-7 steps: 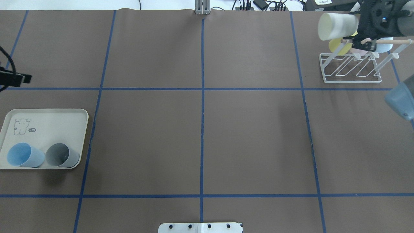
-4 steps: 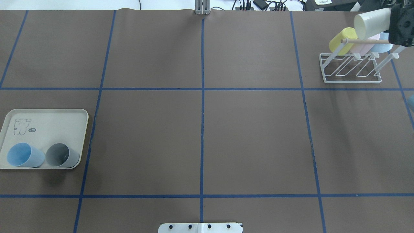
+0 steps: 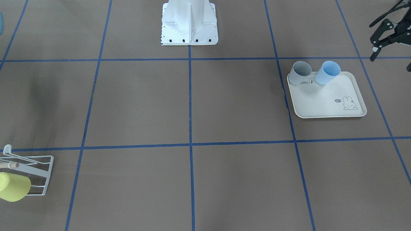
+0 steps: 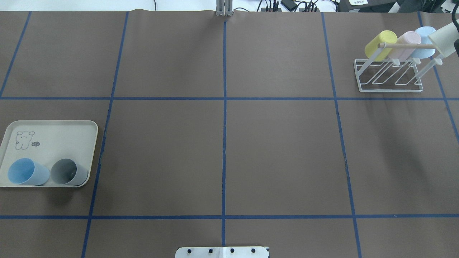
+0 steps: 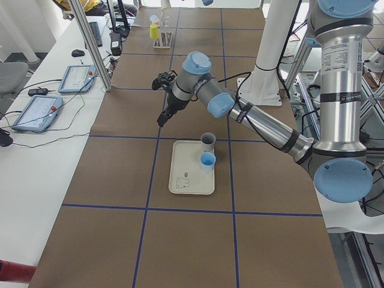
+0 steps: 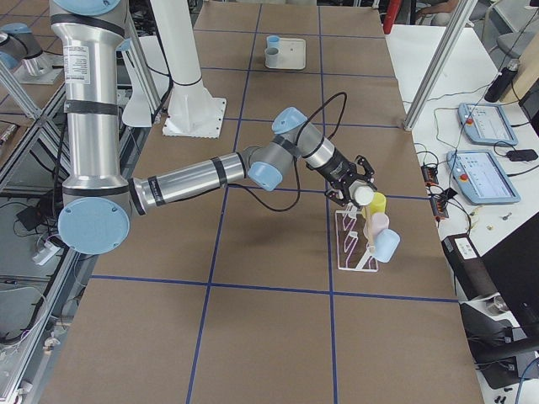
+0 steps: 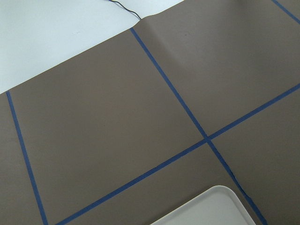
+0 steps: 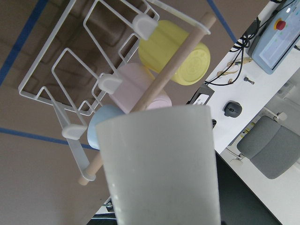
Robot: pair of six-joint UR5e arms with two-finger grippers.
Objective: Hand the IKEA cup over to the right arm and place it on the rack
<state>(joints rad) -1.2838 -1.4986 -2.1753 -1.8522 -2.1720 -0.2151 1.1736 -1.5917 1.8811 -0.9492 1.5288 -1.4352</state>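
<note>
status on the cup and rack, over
Left end effector open, empty. Right end effector holds white cup by rack, end prong free. Nothing blocking.

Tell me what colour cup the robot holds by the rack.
The cup is creamy white; the right wrist-mounted view shows it best.

Right arm (image 6: 194, 172) is stretched out high over the table, right gripper (image 6: 357, 187) is clamped on a cream cup (image 8: 159, 164), left arm (image 5: 258, 117) is extended forward, left gripper (image 5: 162, 99) is held above the table, jaws spread apart.
</note>
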